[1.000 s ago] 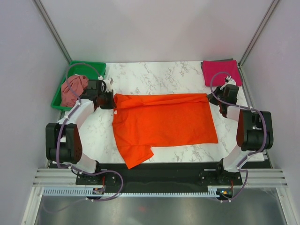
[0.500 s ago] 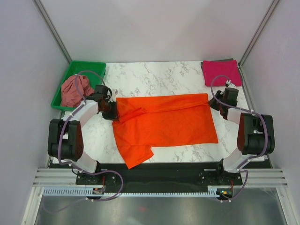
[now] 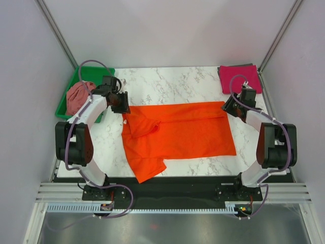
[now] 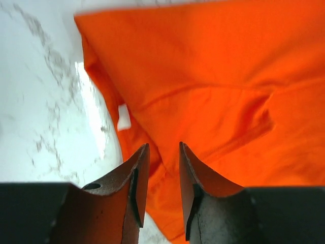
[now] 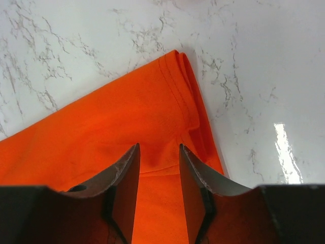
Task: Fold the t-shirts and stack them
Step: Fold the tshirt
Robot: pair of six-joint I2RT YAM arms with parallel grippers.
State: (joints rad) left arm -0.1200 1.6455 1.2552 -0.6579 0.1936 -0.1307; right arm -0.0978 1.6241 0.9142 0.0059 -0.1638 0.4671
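Seeing the orange shirt (image 3: 177, 134) spread across the middle of the table (image 3: 167, 81), with its far edge turned over toward the near side as a band and one sleeve poking out at the near left. Judging that as an early fold only, with sleeve tuck-in, further folds and stacking all pending.

Counting one item as done: the magenta shirt (image 3: 238, 79), sitting folded square at the far right corner of the table, likely the base of the stack.

Counting one as untouched: the rose shirt (image 3: 78, 97), lying crumpled in the green tray (image 3: 62, 107) at the far left.

Putting the job at roughly a third through, with one shirt folded, one in work and one waiting.

Reading the left tool (image 3: 123, 108) as partly open and gripping nothing, poised over the collar-end far corner of the orange shirt. Seeing bare cloth only in the gap between the jaws in the left wrist view.

Reading the right tool (image 3: 227, 108) as partly open too and empty, poised over the hem-end far corner. Judging that neither one is touching the cloth.

Finding no brand, print or readable writing anywhere. Spotting only a small white tag (image 4: 124, 117) at the shirt's edge in the left wrist view, too blurred to read.
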